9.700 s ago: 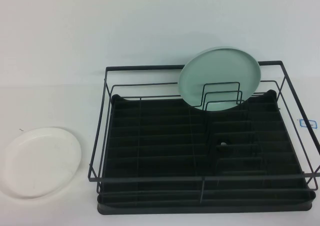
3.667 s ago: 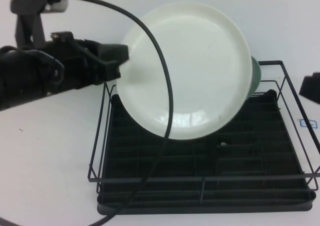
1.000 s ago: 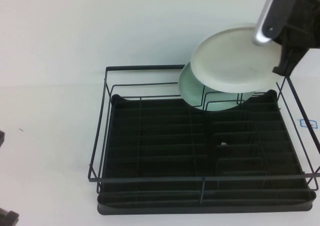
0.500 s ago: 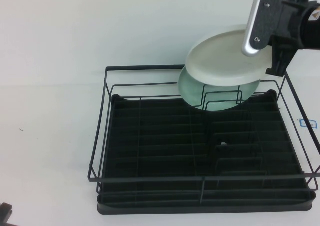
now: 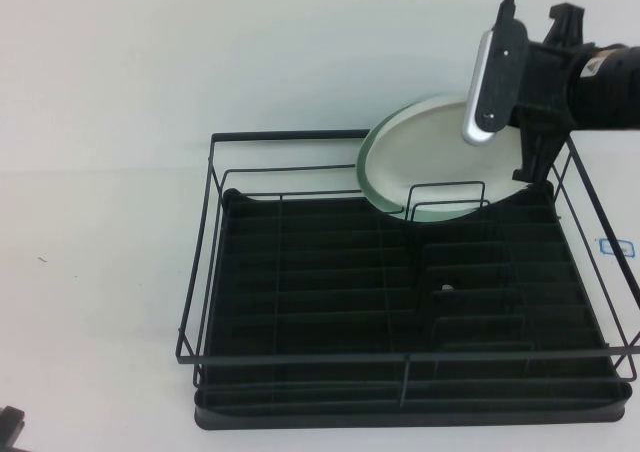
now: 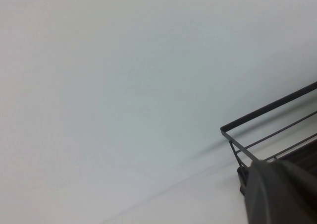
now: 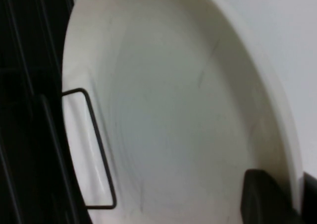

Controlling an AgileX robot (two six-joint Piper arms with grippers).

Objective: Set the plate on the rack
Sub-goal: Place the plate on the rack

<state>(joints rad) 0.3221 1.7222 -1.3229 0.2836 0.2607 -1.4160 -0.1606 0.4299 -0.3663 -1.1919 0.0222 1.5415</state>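
Observation:
My right gripper [image 5: 527, 162] is shut on the right rim of the white plate [image 5: 430, 157] at the rack's back right. The plate stands tilted, its lower edge down among the upright wire dividers [image 5: 445, 197]. It covers nearly all of the mint-green plate, of which only a sliver of edge [image 5: 366, 175] shows. In the right wrist view the fingers [image 7: 265, 196] pinch the plate [image 7: 173, 110] at its rim, with a wire divider [image 7: 99, 149] in front of it. The black wire rack [image 5: 400, 356] fills the table's middle. My left gripper [image 6: 280, 192] is high above the table, outside the high view.
A small blue-outlined mark [image 5: 615, 245] lies on the white table right of the rack. A dark piece of the left arm [image 5: 8, 427] shows at the near left corner. The rack's ribbed tray [image 5: 300, 282] holds nothing in front of the plates.
My right gripper has come down and forward with the white plate, which went from held above the rack to standing among the rear dividers before the green plate. The left arm is high.

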